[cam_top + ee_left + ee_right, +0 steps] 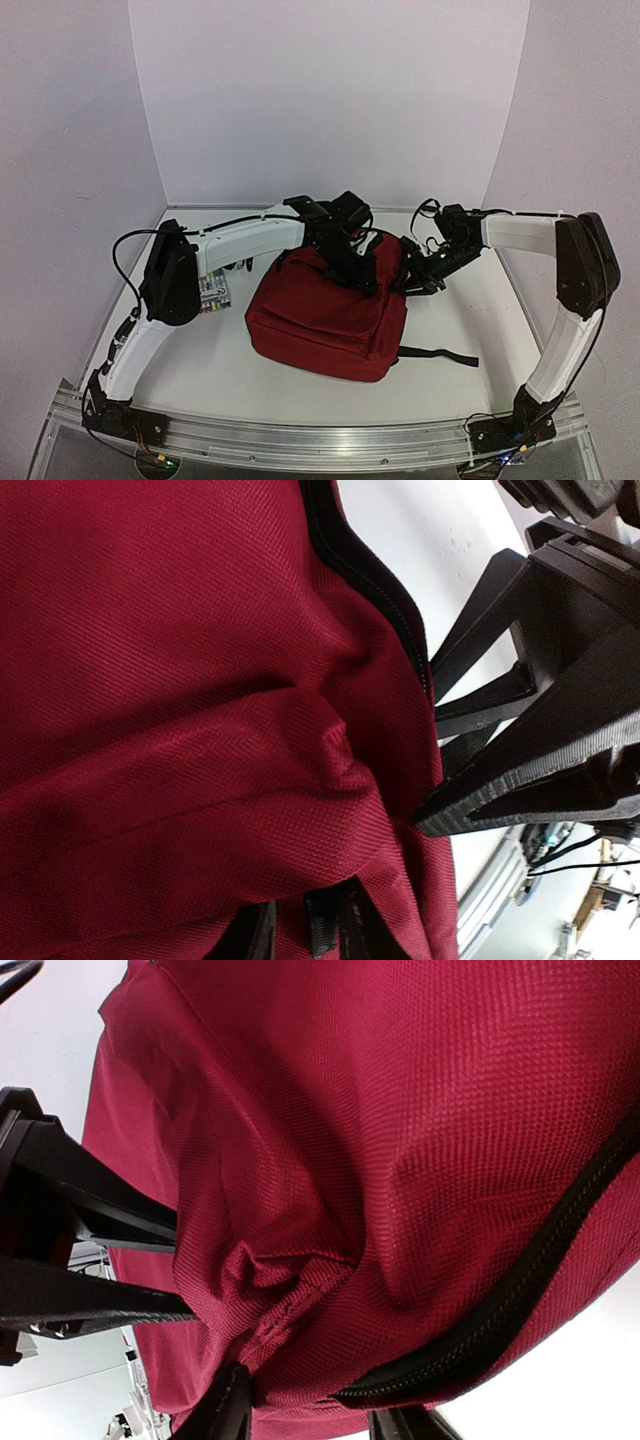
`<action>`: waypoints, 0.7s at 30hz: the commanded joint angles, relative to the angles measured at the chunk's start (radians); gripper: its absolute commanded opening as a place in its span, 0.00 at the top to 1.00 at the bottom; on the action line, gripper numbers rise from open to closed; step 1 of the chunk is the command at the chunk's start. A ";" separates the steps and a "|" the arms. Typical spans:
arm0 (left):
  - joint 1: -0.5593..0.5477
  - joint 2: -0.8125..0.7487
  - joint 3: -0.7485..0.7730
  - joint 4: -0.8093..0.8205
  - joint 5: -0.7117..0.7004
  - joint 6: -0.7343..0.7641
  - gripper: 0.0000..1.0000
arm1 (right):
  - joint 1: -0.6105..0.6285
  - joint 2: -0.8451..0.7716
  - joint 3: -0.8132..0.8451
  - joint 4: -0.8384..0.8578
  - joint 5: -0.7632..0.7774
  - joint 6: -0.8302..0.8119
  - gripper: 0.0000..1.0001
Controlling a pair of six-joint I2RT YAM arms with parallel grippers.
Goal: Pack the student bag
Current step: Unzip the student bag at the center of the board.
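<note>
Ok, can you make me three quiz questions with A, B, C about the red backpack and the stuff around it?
1. What colour is the student bag? A blue; B green; C dark red.
2. Where is the small colourful pack? A on top of the bag; B left of the bag, under the left arm; C right of the bag.
3. How does the bag sit? A lying flat on the table; B standing upright; C hanging in the air.
Answers: 1 C, the fabric is dark red. 2 B, it peeks out beneath that arm. 3 A, its front faces up.
</note>
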 commanded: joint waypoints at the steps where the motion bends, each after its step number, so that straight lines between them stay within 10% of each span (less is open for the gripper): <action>1: -0.006 0.018 0.049 -0.058 -0.095 0.022 0.85 | 0.006 -0.013 -0.009 0.013 0.028 -0.005 0.68; 12: 0.023 -0.111 -0.087 -0.048 -0.199 -0.060 1.00 | 0.005 -0.010 -0.008 0.010 0.091 -0.014 1.00; 21: 0.091 -0.329 -0.415 -0.053 -0.252 -0.097 1.00 | -0.073 -0.014 -0.009 -0.013 0.156 -0.041 1.00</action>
